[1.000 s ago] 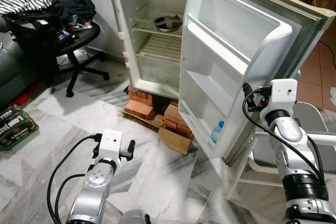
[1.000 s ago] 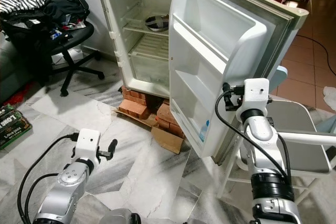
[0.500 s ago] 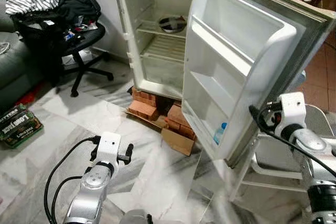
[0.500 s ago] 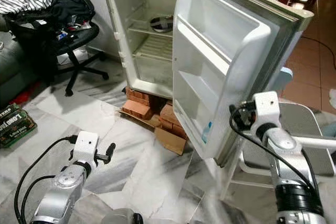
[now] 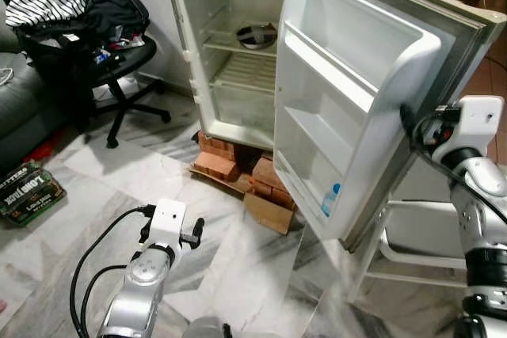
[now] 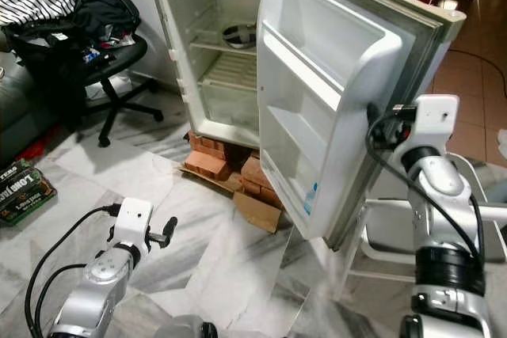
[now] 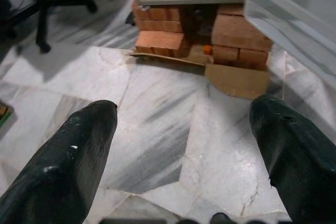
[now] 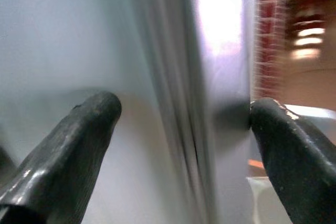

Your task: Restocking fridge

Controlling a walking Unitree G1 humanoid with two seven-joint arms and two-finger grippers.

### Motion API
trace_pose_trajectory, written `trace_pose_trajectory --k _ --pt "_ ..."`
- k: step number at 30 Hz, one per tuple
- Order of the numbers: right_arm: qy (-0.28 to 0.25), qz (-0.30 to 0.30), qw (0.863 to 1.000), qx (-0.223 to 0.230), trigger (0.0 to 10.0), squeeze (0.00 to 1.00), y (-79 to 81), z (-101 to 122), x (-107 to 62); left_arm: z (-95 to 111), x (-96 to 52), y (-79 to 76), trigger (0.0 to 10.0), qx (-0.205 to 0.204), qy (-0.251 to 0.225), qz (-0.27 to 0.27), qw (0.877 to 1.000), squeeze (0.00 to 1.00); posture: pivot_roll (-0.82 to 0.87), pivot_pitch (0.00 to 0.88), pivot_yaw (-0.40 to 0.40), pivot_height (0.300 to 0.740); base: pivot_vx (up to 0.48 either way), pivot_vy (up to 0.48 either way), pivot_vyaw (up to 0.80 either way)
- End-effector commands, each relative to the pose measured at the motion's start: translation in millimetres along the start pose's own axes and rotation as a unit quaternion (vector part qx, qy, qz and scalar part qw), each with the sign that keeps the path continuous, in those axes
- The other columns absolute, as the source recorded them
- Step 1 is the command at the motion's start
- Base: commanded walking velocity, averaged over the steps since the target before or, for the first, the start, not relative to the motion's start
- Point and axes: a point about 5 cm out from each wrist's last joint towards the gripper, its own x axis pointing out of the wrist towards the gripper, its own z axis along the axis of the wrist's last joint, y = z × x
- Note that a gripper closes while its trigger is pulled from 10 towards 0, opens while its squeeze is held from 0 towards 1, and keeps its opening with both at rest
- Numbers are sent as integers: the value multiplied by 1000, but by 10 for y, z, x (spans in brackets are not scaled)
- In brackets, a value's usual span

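- Right gripper (image 8: 184, 129) now risen along the outer edge of the fridge door (image 5: 348, 116), from about 4 o'clock in the head view a second ago to about 3 o'clock, at the door's mid-height.
- Spread wide there, fingers (image 8: 68, 145) straddling the door's grey edge, one on either side, gripping nothing; contact with the panel hard to judge through the blur.
- Door swung well open, about as far as a second ago; whole scene also shifted slightly with the head camera, so no clear swing of the door to report.
- Fridge (image 5: 238, 45) at 12 o'clock: wire shelves nearly bare, a metal bowl (image 5: 255, 35) on the upper shelf, a small bottle (image 5: 329, 199) in the lowest door rack.
- Left gripper (image 7: 184, 150) low at 7 o'clock, unchanged in place, splayed wide and empty, aimed at the marble floor (image 7: 157, 103) toward the bricks (image 7: 160, 38) and cardboard (image 7: 236, 80) under the cabinet.
- Likely meaning: door-opening step at or near its end, access to the shelves gained, stocking itself not yet begun; no item to load in either gripper.
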Motion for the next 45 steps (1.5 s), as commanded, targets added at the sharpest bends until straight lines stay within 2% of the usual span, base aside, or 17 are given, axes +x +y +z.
trace_pose_trajectory --k 1,2,4,5,6,7,8,10,12,13,15,20,27,28,34,37,45 --pt "-31 248 965 75 10000 0 654 239 -41 47 10 14 10000 6 -6 1 1000 0 50 0 51 740 0 0 0" --pt "-23 297 950 91 10000 0 758 244 -112 47 9 17 10000 6 -6 2 1000 0 50 0 51 740 0 0 0" --pt "16 412 903 122 10000 0 905 193 -386 40 7 19 10000 5 -5 4 1000 0 50 0 43 740 0 0 0" --pt "29 435 890 134 10000 0 918 159 -470 38 6 19 10000 4 -5 5 1000 0 50 0 43 740 0 0 0" --pt "45 434 887 149 10000 0 881 88 -517 35 5 18 10000 4 -5 5 1000 0 46 0 41 740 0 0 0" --pt "50 424 891 154 10000 0 854 55 -514 35 6 17 10000 3 -5 5 1000 0 46 0 41 740 0 0 0" --pt "72 368 918 129 10000 0 740 -105 -454 35 6 14 10000 3 -5 5 1000 0 42 0 41 740 0 0 0" --pt "112 277 951 75 10000 0 553 -386 -388 39 8 6 10000 3 -6 4 1000 0 39 0 42 740 0 0 0" --pt "135 239 960 49 10000 0 473 -514 -385 44 10 2 10000 2 -8 3 1000 0 38 0 42 740 0 0 0" --pt "185 128 974 -25 10000 0 265 -850 -449 89 25 4 10000 -11 -22 3 1000 0 38 0 42 740 0 0 0" --pt "203 75 975 -52 10000 0 230 -1033 -573 155 39 21 10000 -27 -39 7 999 0 42 0 41 740 0 0 0" --pt "156 17 982 -103 10000 0 415 -1077 -607 324 43 6 10000 -10 -89 4 996 0 44 0 41 740 0 258 0" --pt "126 -43 989 -71 10000 0 468 -1071 -517 405 63 13 10000 2 -106 7 994 0 51 0 40 740 0 480 0" --pt "118 -60 987 -88 10000 0 457 -1062 -486 424 64 25 10000 -3 -109 11 994 0 50 0 41 740 0 480 0" --pt "88 -83 985 -126 10000 0 495 -1043 -396 542 67 -8 10000 -15 -131 14 991 0 51 0 41 740 0 480 0" --pt "103 -71 988 -90 10000 0 538 -1053 -396 588 42 -66 10000 -23 -147 -1 989 0 47 0 28 740 0 480 0" --pt "87 -84 989 -86 10000 0 566 -1071 -476 478 39 -120 10000 -43 -139 -12 989 0 31 0 14 740 0 480 -100"
